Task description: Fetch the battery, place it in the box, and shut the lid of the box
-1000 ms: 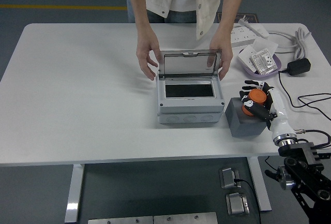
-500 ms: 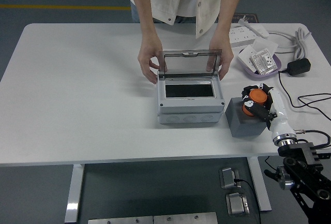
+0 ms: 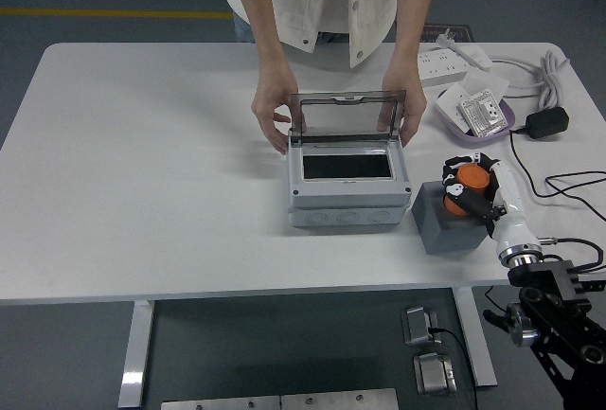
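A grey box sits mid-table with its clear lid raised upright. A person at the far side holds the lid's two edges, one hand on the left and one hand on the right. To the right of the box stands a dark grey block. My right hand rests on top of it, fingers curled round an orange cylindrical battery. The white forearm runs down to the lower right. My left arm does not appear.
A purple tray with small parts lies at the back right, beside a white power strip, a black adapter and cables. The table's near edge runs across the bottom.
The person has shifted slightly but keeps both hands on the raised lid. My right hand stays on the block with the battery, barely moved.
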Tool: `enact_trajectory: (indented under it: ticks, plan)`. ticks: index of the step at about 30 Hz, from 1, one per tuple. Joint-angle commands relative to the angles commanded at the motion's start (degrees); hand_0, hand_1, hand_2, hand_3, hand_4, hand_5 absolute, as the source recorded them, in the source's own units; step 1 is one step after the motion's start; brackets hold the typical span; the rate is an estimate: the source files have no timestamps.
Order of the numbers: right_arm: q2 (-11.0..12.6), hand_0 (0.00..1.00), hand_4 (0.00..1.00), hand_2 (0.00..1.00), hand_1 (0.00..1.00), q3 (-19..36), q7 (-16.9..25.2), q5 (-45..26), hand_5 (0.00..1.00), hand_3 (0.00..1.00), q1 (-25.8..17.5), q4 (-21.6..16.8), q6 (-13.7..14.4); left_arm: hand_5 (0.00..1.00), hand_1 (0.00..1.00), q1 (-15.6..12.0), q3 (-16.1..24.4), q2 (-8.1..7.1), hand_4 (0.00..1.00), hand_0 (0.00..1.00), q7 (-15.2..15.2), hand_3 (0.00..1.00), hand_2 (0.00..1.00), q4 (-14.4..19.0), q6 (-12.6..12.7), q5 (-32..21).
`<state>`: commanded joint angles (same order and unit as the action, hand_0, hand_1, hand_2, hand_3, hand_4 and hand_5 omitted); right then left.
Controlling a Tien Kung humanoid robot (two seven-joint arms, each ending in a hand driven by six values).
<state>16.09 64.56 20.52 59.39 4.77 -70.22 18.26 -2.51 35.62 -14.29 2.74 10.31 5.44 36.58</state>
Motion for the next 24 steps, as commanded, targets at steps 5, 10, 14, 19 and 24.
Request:
enact_trajectory:
  ticks: [5,10,14,19,24]
  plan:
    - [0.23,0.200,0.002,0.292,0.231,-0.23,-1.11,1.09,0.002,0.290,0.29,-0.51,0.64,0.002,0.590,-0.03,0.19,-0.02,0.389,0.465,-0.01,0.536,0.541,0.00,0.11,0.10]
    - [0.99,0.179,0.002,0.284,0.213,-0.99,-3.00,3.58,0.002,0.245,1.86,-1.46,1.57,0.002,0.598,0.00,0.44,-0.05,0.390,0.465,0.04,0.537,0.546,0.00,0.17,0.31]
    - [1.80,0.179,0.002,0.284,0.213,-1.26,-3.93,4.45,0.002,0.245,3.75,-1.94,1.65,0.002,0.598,0.05,0.56,-0.10,0.390,0.465,0.04,0.537,0.546,0.00,0.20,0.39]
    - [2.82,0.168,0.002,0.269,0.209,-1.34,-4.71,5.12,0.002,0.231,5.85,-2.17,1.66,0.002,0.598,0.03,0.63,-0.14,0.390,0.464,0.06,0.537,0.547,0.00,0.23,0.50]
    - [4.22,0.156,0.002,0.254,0.198,-1.76,-6.40,8.08,0.002,0.220,8.45,-2.28,1.80,0.002,0.600,0.03,0.86,-0.26,0.393,0.463,0.11,0.537,0.548,0.00,0.27,0.71]
